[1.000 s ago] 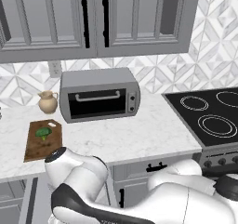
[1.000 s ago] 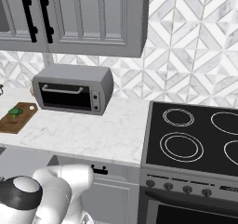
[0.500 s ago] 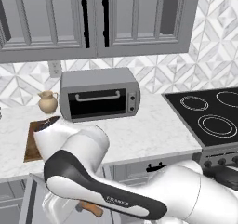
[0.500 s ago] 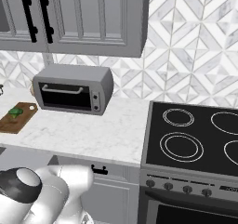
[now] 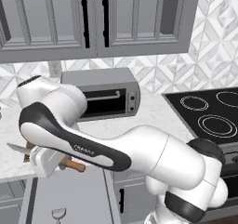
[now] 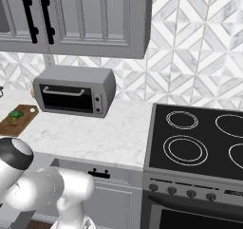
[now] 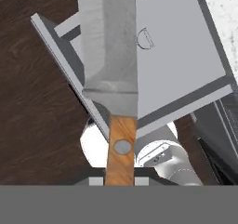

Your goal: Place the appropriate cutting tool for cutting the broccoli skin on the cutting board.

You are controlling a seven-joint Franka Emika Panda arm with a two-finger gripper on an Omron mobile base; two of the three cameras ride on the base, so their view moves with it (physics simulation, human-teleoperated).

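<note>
My gripper (image 5: pixel 50 159) is shut on the knife (image 5: pixel 18 148), holding it by its orange-brown wooden handle (image 7: pixel 120 146). The silver blade (image 7: pixel 109 42) points away from the hand, over the open drawer. In the left base view the knife hangs level at the counter's front edge, tip to the left. The dark brown cutting board (image 6: pixel 16 122) lies at the left end of the counter with the small green broccoli (image 6: pixel 15 114) on it. My arm hides the board in the left base view.
A grey toaster oven (image 6: pixel 73 91) stands on the counter (image 6: pixel 95 135) to the right of the board. A black stove (image 6: pixel 199 142) adjoins the counter on the right. An open grey drawer (image 5: pixel 60 195) juts out below the counter edge, above the dark wood floor (image 7: pixel 32 79).
The arm has swung up from the open drawer with the knife. The knife now hangs at counter height, and the arm covers the board in the left base view.
</note>
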